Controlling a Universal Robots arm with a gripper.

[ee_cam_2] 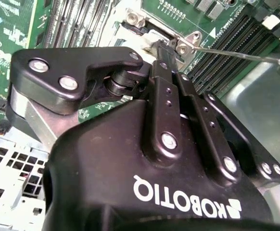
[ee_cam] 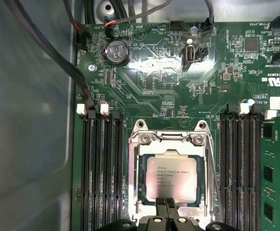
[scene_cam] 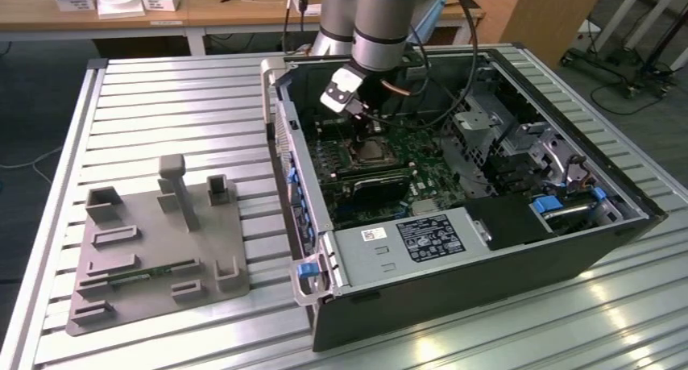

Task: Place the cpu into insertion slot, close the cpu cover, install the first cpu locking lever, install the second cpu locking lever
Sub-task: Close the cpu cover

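The open computer case [scene_cam: 505,265] lies on its side on the slatted metal tabletop [scene_cam: 172,104], with a grey moulded fixture [scene_cam: 151,241] beside it on the exterior view's left. The arm reaches down into the case, and the end effector [scene_cam: 371,135] sits directly over the processor area of the green motherboard [ee_cam: 145,82]. The cpu [ee_cam: 171,179] is seated flat in the insertion slot [ee_cam: 130,192], its silver-grey metal top facing out of the open side of the case. The chip is square, so it has no long axis; its edges run parallel and square to the long black memory slots [ee_cam: 101,168] that flank the socket on both sides. The cpu cover [ee_cam: 169,143] appears to lie down over the chip, its silver frame bordering the metal top on all visible sides and the chip showing through the window. In the first wrist view the end effector's fingers [ee_cam: 162,208] are drawn together with only a thin seam between them. Their tips are at the socket edge nearest the camera, just past the chip's border; nothing can be made out pinched between them. In the second wrist view a thin metal lever rod [ee_cam_2: 236,54] runs from the socket corner near the fingertips out over the memory slots. Whether it is latched cannot be told.
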